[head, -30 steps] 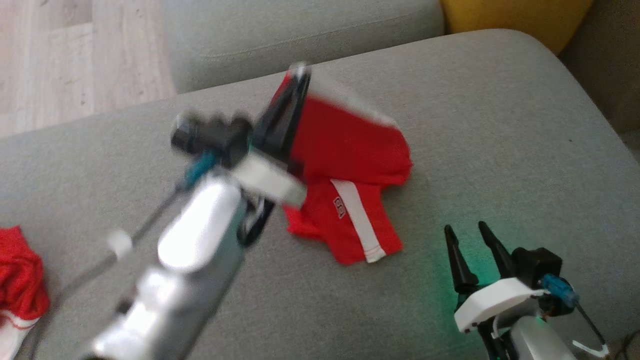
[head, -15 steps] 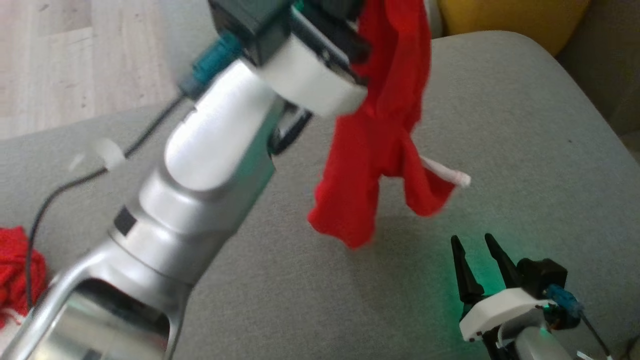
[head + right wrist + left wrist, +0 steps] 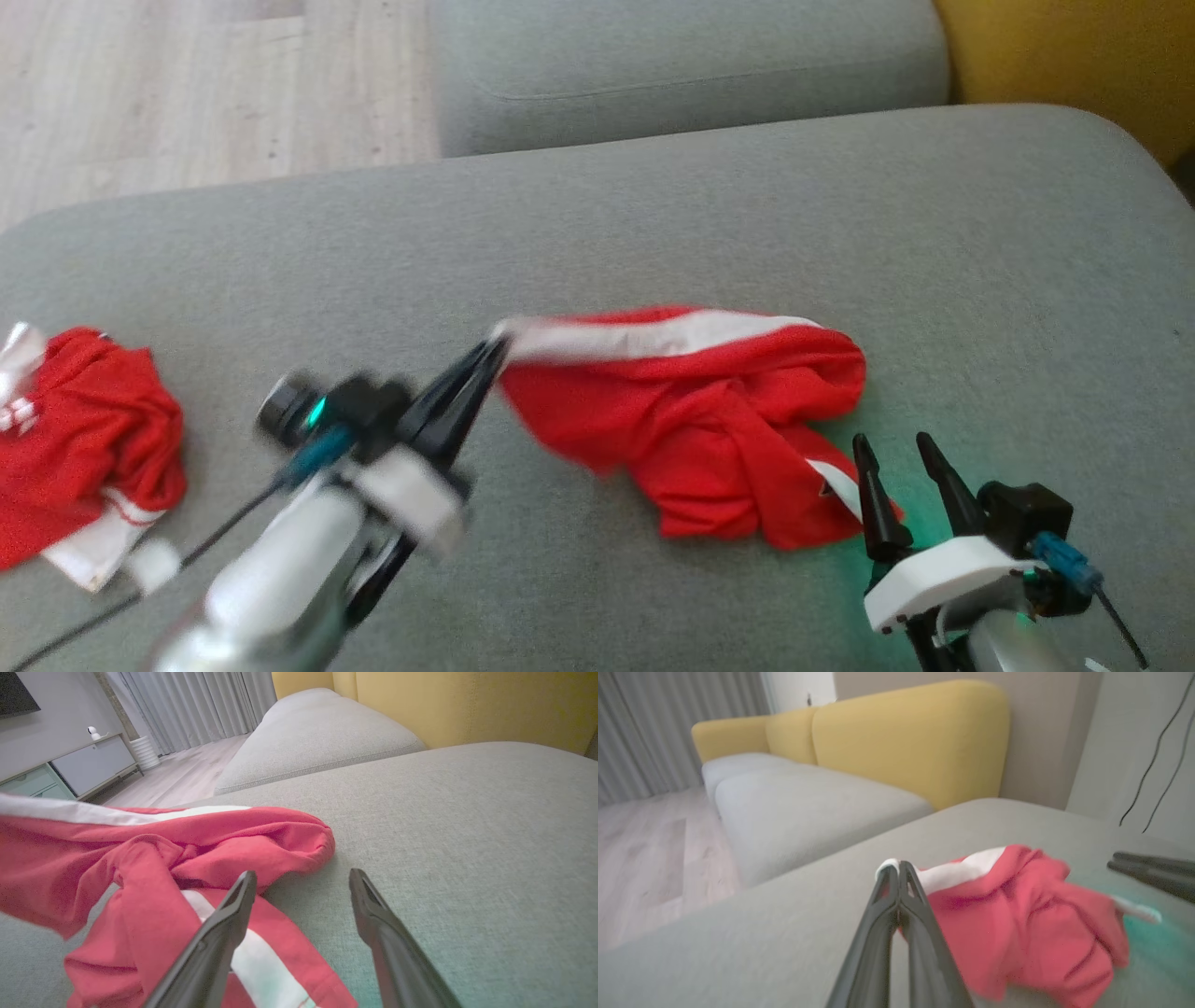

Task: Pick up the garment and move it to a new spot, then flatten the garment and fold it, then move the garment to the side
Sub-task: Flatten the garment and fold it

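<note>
The red garment (image 3: 691, 420) with a white stripe lies crumpled on the grey cushion (image 3: 653, 215), one edge stretched out to the left. My left gripper (image 3: 490, 355) is shut on that white-striped edge; in the left wrist view its fingers (image 3: 896, 891) pinch the white hem, with the garment (image 3: 1017, 919) trailing to the right. My right gripper (image 3: 892, 448) stands open just at the garment's lower right corner. In the right wrist view the right gripper (image 3: 303, 877) has nothing between its fingers, and the garment (image 3: 187, 854) lies under and left of the left finger.
A second red and white garment (image 3: 84, 448) lies bunched at the cushion's left end. Another grey cushion (image 3: 681, 65) sits beyond, with a yellow backrest (image 3: 1074, 56) at the far right. Wooden floor (image 3: 187, 84) shows past the cushion's far left edge.
The left gripper lifted the garment high off the cushion, then brought it down nearer the front, beside the right gripper. The head camera has shifted. The right gripper stayed open.
</note>
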You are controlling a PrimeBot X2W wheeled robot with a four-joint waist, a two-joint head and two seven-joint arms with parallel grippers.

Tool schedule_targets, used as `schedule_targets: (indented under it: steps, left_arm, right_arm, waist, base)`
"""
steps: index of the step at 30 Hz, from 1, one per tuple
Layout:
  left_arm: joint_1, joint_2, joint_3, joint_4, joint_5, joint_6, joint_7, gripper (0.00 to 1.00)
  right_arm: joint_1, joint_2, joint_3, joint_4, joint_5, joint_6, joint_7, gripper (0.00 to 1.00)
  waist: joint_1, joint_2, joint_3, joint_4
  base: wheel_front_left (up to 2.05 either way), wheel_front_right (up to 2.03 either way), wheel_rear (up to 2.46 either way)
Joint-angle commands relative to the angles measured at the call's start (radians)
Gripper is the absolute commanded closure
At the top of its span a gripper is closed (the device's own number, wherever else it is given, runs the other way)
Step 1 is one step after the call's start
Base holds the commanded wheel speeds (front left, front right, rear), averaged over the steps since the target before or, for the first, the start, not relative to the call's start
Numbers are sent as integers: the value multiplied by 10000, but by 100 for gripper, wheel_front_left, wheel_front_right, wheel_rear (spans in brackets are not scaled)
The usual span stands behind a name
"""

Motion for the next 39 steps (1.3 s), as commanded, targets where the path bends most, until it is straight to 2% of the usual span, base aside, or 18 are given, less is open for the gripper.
schedule_targets:
  steps: [1,3,4,5,6,7,8,11,14,17,20,21,25,32,38,39]
  left_arm:
    - [-22,578,505,15,-232,18,-51,100]
    - [494,748,914,238,-393,71,-51,100]
    - [747,782,1104,366,-445,140,-51,85]
    - [966,768,1336,425,-479,244,-51,65]
    - [1171,739,1581,466,-480,387,-51,38]
    - [1373,683,1836,511,-485,550,-51,0]
    - [1373,683,1836,511,-485,550,-51,0]
    - [1912,383,2705,403,-385,1057,-51,0]
    - [2484,-66,3683,-13,-118,1460,-51,0]
    - [3075,-661,4460,-506,332,1592,-51,0]
    - [3610,-1406,5087,-880,1017,1363,-51,0]
    - [3610,-1406,5087,-880,1017,1363,-51,0]
    - [3818,-2064,5510,-893,1712,875,-51,0]
    - [3831,-2494,5864,-692,2235,447,-51,0]
    - [3802,-2622,5964,-521,2416,227,-51,0]
    - [3784,-2633,5991,-520,2416,206,-51,0]
  right_arm:
    - [-154,25,152,-365,-85,-7,-67,0]
    - [-143,27,115,-408,-107,-7,-67,0]
    - [-149,27,105,-425,-110,-7,-67,0]
    - [-162,28,96,-446,-103,-7,-67,0]
    - [-185,28,91,-473,-91,-7,-67,0]
    - [-215,29,99,-499,-74,-7,-67,0]
    - [-215,29,99,-499,-74,-7,-67,0]
    - [-403,30,136,-585,35,-7,-67,0]
    - [-768,-56,227,-646,155,-7,-67,0]
    - [-1342,-220,321,-471,347,-7,-67,0]
    - [-2436,-521,623,336,717,-7,-44,0]
    - [-2436,-521,623,336,717,-7,-44,0]
    - [-3881,-929,1097,1630,1203,-7,741,0]
    - [-4809,-1187,1656,3306,2080,-7,2001,0]
    - [-4906,-1246,2047,4011,2784,-7,2337,0]
    - [-4924,-1276,2127,4023,2894,-7,2300,3]
  waist:
    - [0,0,-60,211]
    - [0,0,-71,316]
    - [0,0,-75,359]
    - [0,0,-71,400]
    - [0,0,-67,432]
    - [0,0,-63,458]
    - [0,0,-63,458]
    - [0,0,-37,515]
    - [0,0,21,572]
    - [0,0,126,706]
    - [0,0,279,1014]
    - [0,0,279,1014]
    - [0,0,464,1556]
    - [0,0,720,2174]
    - [0,0,880,2443]
    - [0,0,907,2492]
  base:
    - [0,0,0]
    - [0,0,0]
    - [0,0,0]
    - [0,0,0]
    - [0,0,0]
    - [0,0,0]
    - [0,0,0]
    - [0,0,0]
    - [0,0,0]
    - [0,0,0]
    - [0,0,0]
    - [0,0,0]
    - [0,0,0]
    - [0,0,0]
    - [0,0,0]
    - [0,0,0]
